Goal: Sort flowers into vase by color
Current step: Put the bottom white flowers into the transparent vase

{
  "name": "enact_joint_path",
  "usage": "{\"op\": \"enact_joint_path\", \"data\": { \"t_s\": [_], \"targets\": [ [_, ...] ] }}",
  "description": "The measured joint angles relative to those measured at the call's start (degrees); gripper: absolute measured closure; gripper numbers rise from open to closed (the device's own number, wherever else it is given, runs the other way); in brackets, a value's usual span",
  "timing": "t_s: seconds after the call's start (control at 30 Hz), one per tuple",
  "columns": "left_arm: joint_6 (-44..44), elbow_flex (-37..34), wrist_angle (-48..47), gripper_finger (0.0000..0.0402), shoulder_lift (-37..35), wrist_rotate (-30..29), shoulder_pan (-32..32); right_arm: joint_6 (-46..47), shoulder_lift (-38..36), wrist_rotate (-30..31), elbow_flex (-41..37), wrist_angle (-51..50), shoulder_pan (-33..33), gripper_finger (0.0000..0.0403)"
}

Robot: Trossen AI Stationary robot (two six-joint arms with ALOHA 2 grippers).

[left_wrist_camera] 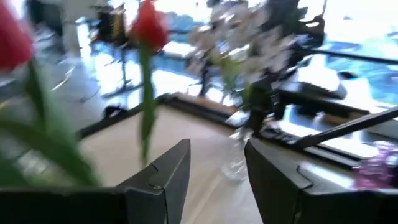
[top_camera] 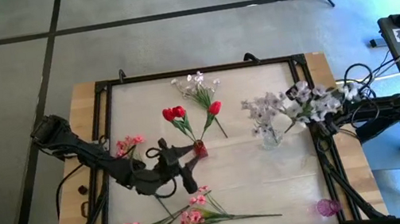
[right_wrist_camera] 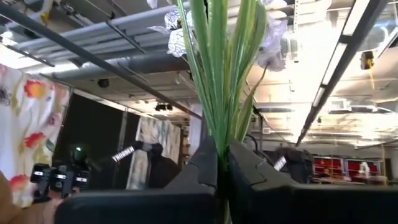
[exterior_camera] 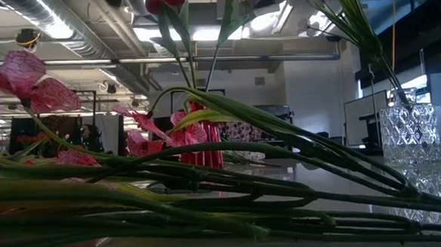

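Clamping hard on a bunch of white stems (right_wrist_camera: 219, 93), my right gripper (top_camera: 329, 124) sat at the table's right edge, jaws pinched shut around the green stalks with the pale blooms (top_camera: 307, 99) fanned back over my right arm. That vase already held white sprigs (top_camera: 264, 108), so I judged this the white step, midway: bunch in hand, not yet dropped in. My left gripper (top_camera: 177, 168) hung near the table's middle, fingers (left_wrist_camera: 165, 180) partly open and empty, just beside the red vase (top_camera: 200, 149). Three red tulips (top_camera: 174, 113) stood in that one, so red looked done. Farther out, one more white sprig (top_camera: 197, 84) lay flat at the far side of the table (top_camera: 243, 177). Pink sprays (top_camera: 196, 217) lay along the near edge, another small pink one (top_camera: 129, 145) sat by my left arm, and a pink vase (top_camera: 326, 207) waited at the near right corner, empty as far as I could see. Next, as I read it, the right needed to tip the stem ends down over the clear vase's mouth, lower them in, then let go. Crowding against the sprigs already there was the likely snag. After that, the pinks called for the left.
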Motion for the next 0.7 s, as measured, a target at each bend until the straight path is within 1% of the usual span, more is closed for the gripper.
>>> {"op": "enact_joint_path", "data": {
  "t_s": [0.13, 0.23, 0.3, 0.4, 0.47, 0.57, 0.63, 0.7],
  "targets": [
    [8.58, 0.00, 8.85, 0.0250, 0.00, 6.01, -0.89, 0.24, 0.02, -0.12, 6.12, -7.23, 0.00, 0.0397],
    [12.99, 0.00, 14.38, 0.0250, 0.00, 13.83, -1.14, -0.92, 0.77, 0.04, 11.53, -14.20, 0.04, 0.0397],
    [14.51, 0.00, 16.68, 0.0250, 0.00, 18.95, -1.16, -1.22, 1.46, -0.01, 14.45, -16.99, 0.04, 0.0397],
    [15.89, 0.00, 19.20, 0.0250, 0.09, 25.06, -1.12, -1.49, 3.05, -0.09, 18.06, -19.16, 0.04, 0.0397],
    [17.51, 0.00, 22.68, 0.0250, 1.02, 28.96, -1.06, -1.50, 4.38, -0.11, 19.75, -19.62, 0.07, 0.0397],
    [20.63, 0.00, 27.55, 0.0250, 3.41, 32.80, -1.09, -1.50, 7.51, 0.00, 22.44, -19.63, 0.07, 0.0397],
    [21.46, 0.00, 29.48, 0.0250, 4.76, 33.29, -1.03, -1.50, 9.85, -0.08, 24.52, -19.70, 0.35, 0.0397],
    [21.42, 0.01, 30.82, 0.0250, 5.98, 33.34, -0.53, -1.81, 12.53, -0.05, 26.78, -19.56, 2.40, 0.0397]
  ]
}}
